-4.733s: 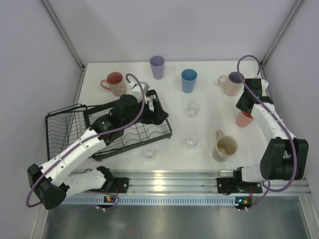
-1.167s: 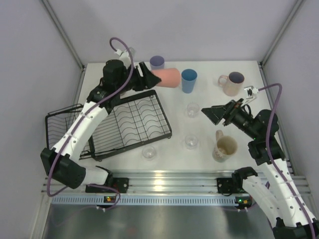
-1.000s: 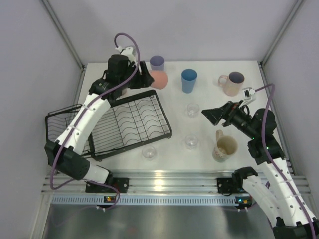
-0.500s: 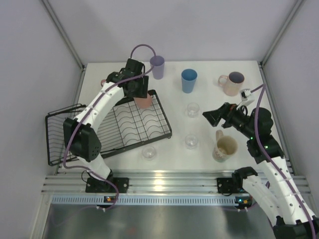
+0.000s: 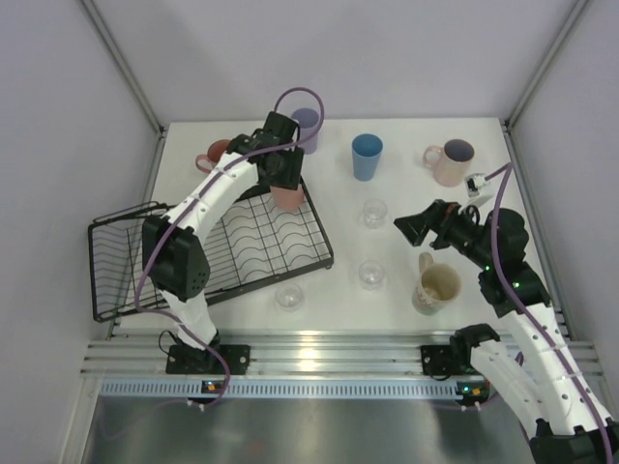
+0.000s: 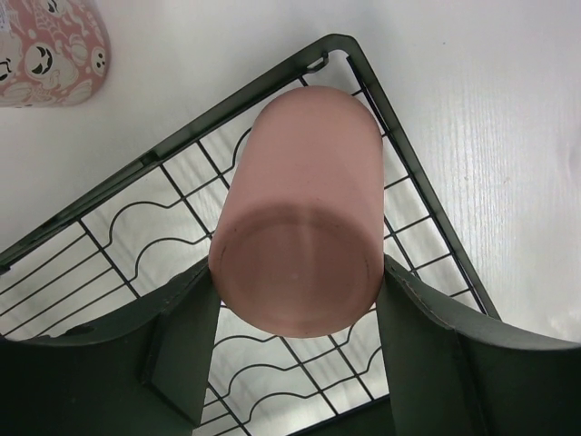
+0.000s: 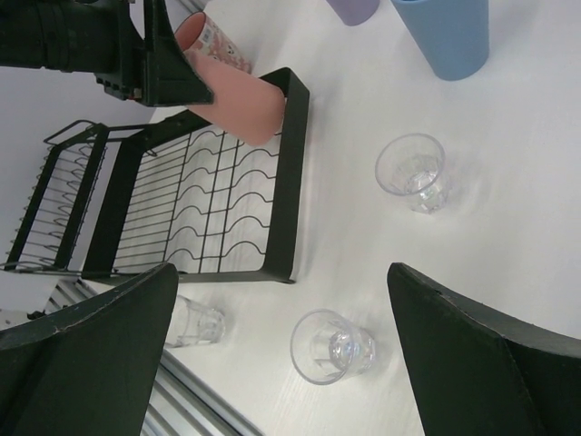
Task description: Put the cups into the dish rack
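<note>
My left gripper (image 5: 283,179) (image 6: 298,272) is shut on a salmon-pink tumbler (image 5: 287,199) (image 6: 304,209), held mouth down over the far right corner of the black wire dish rack (image 5: 261,282) (image 6: 136,173). I cannot tell whether its rim touches the wires. My right gripper (image 5: 411,224) (image 7: 282,272) hangs open and empty above the table to the right of two clear glasses (image 5: 374,213) (image 5: 369,275). A third clear glass (image 5: 288,296) stands in front of the rack. Along the back stand a lavender tumbler (image 5: 306,126), a blue tumbler (image 5: 367,155) and two pink mugs (image 5: 215,159) (image 5: 449,162).
A cream mug (image 5: 435,286) stands below my right wrist, near the table's front right. The rack's taller basket section (image 5: 121,251) is at its left end. Grey walls close the table on three sides, and a metal rail (image 5: 319,353) runs along the front.
My left arm has taken the tumbler from my right gripper and swung it over the rack's far right corner, turning it mouth down. The right arm has moved up and away, and its gripper has opened.
</note>
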Tool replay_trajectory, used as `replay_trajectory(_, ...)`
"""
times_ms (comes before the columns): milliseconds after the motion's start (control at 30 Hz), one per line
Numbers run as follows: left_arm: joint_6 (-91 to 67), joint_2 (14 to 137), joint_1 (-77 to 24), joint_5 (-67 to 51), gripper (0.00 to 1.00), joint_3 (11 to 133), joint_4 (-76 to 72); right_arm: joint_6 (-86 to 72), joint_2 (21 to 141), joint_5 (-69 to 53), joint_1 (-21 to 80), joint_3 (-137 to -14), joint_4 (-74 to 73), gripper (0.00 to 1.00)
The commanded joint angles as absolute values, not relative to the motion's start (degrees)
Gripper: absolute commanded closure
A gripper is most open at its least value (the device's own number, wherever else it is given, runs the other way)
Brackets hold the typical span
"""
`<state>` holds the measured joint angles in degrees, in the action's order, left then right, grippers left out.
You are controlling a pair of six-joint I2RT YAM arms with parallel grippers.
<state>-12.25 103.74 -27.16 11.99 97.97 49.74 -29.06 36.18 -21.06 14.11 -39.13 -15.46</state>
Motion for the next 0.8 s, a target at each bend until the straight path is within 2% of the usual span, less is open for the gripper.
replay_trajectory(0, -11.2, 105.2, -27.0, 13.3, 1.0, 100.8, 49.4, -28.0, 36.2, -20.6, 14.6, -41.8, -15.4, 0.0)
replay_trajectory(233, -10.9, 107.4, -27.0, 14.8, 1.0, 102.3, 49.6, -27.9, 36.5, -20.4, 14.6, -41.7, -15.6, 0.01)
replay_trajectory(333, -10.8, 108.1, -27.0, 16.5, 0.96, 102.7, 49.5, -27.9, 36.7, -20.4, 14.6, -41.7, -15.6, 0.01)
replay_trajectory(433, -10.6, 108.6, -27.0, 16.8, 0.88, 103.2, 49.6, -27.9, 36.9, -20.2, 14.6, -41.7, -15.4, 0.01)
replay_trajectory(467, -10.7, 109.0, -27.0, 16.8, 0.79, 103.4, 49.6, -27.9, 37.0, -20.2, 14.5, -41.7, -15.2, 0.01)
replay_trajectory(500, -10.8, 109.2, -27.1, 16.7, 0.75, 103.5, 49.5, -27.9, 37.2, -20.2, 14.6, -41.6, -15.1, 0.01)
replay_trajectory(767, -10.5, 110.3, -27.0, 15.2, 0.58, 104.1, 49.5, -27.9, 38.3, -20.1, 14.6, -41.8, -14.9, 0.01)
